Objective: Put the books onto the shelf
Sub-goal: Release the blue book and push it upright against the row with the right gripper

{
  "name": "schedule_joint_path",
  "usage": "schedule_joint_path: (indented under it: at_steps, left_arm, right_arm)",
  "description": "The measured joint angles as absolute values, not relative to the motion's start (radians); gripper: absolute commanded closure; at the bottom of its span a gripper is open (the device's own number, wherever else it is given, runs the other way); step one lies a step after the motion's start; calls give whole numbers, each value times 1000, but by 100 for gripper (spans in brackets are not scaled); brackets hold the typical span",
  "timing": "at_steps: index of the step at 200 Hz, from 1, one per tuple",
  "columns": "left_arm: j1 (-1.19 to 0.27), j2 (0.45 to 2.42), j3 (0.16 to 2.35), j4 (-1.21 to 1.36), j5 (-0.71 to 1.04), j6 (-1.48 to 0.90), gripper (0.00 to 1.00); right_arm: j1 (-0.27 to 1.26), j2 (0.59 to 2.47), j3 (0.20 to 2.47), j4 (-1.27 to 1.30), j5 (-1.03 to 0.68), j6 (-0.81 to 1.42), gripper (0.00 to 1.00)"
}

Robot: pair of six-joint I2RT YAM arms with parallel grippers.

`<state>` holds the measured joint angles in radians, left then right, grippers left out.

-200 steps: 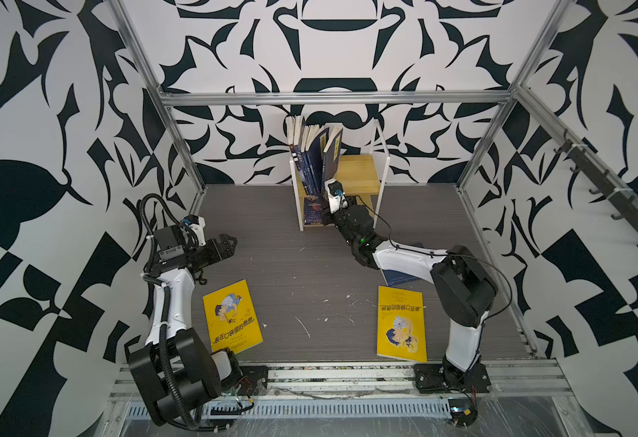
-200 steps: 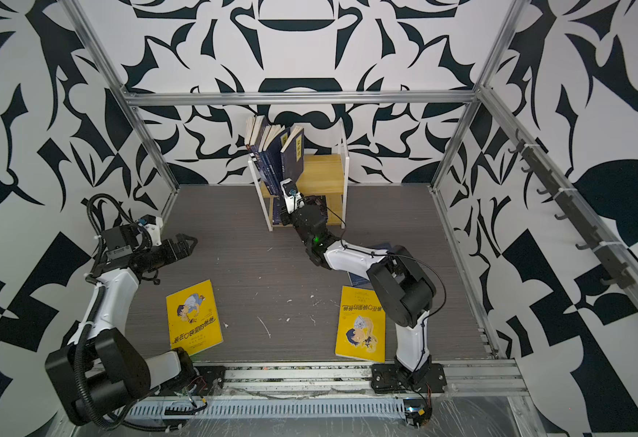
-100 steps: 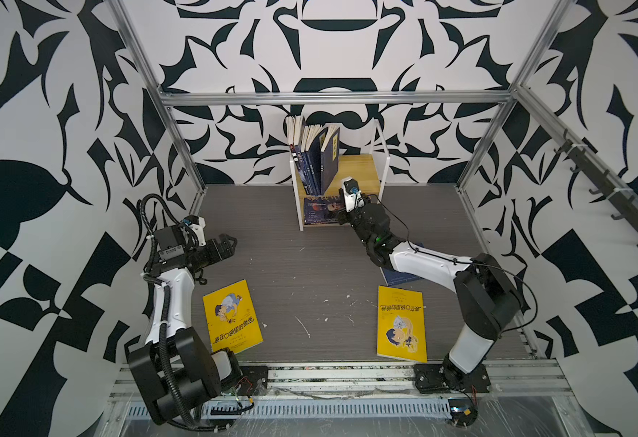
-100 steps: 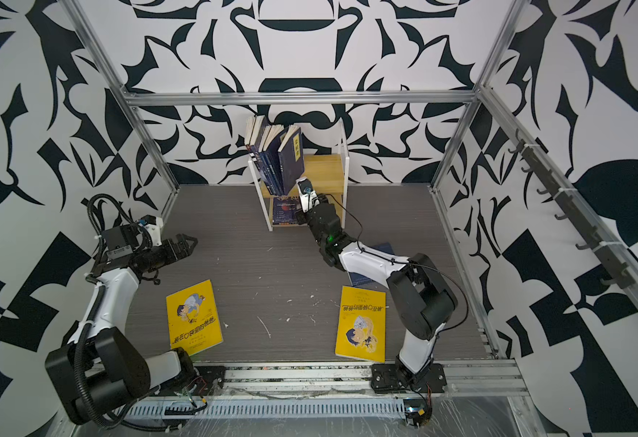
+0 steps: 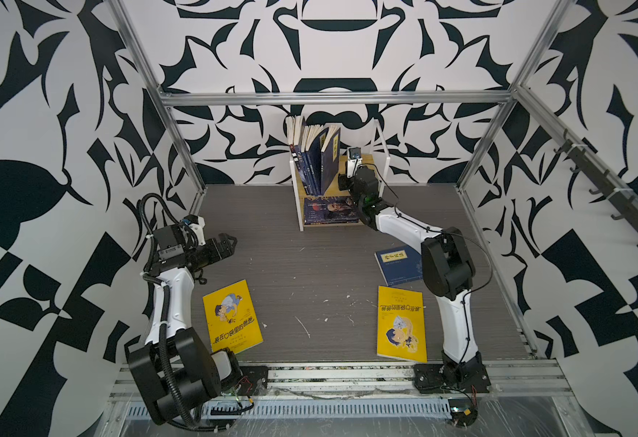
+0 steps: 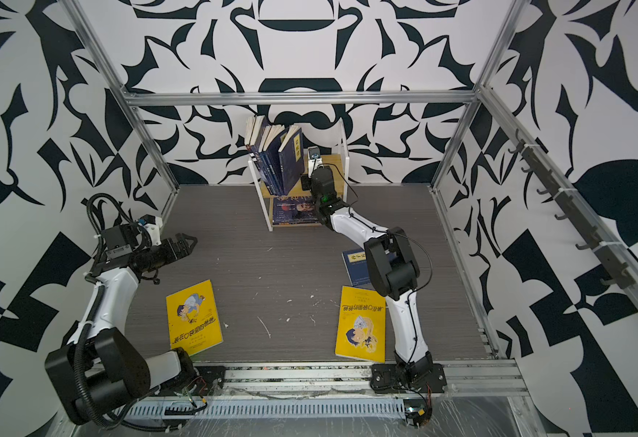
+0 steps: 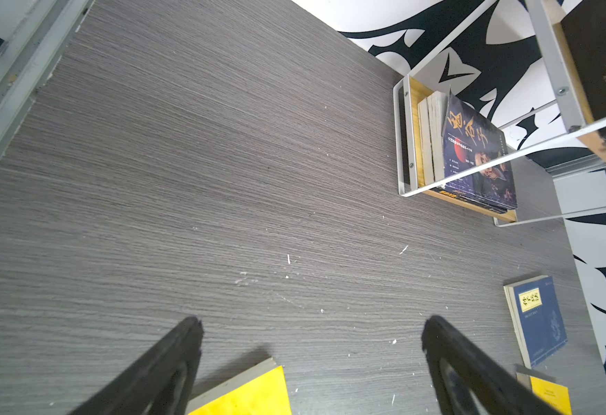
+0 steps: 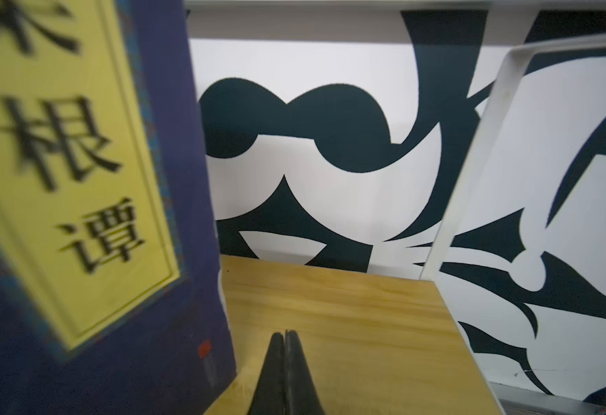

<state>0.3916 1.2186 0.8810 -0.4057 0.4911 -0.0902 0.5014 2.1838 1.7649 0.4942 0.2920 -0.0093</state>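
**Bimanual cell, as I see it from the remote station.** The shelf (image 5: 374, 163) stands at the far middle of the tabletop (image 5: 291, 265), against the patterned wall. Its upper tier carries a row of upright navy books (image 5: 319, 162), packed to the left side and leaning slightly. On the lower tier a portrait book (image 5: 330, 210) lies cover up.

The right gripper (image 8: 286, 334) sits over the bare part of the upper board, just beside the outermost cover of the row. That cover's yellow title label (image 8: 78, 161) fills much of the right wrist view. The jaws are pressed together with nothing between them, and I cannot tell whether they touch the cover.

The left gripper (image 5: 233, 245) hovers above the tabletop on the left, its jaws spread wide and empty.

Three books lie flat off the shelf:
- a loose navy book (image 5: 398, 265) beside the right arm's elbow;
- a left yellow book (image 5: 232, 318) near the front edge;
- a right yellow book (image 5: 401, 323) near the front edge.
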Motion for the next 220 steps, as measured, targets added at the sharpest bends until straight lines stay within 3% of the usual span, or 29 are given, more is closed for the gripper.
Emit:
schedule_joint_path:
  at_steps: [114,220]
  left_arm:
    - [374,1316,942,-449,487,-98,0]
    - [366,1323,958,-489,432,-91,0]
  right_arm:
    - [518,2314,2128,366,70,22,100]
    - [540,2329,2163,362,32,-13,100]
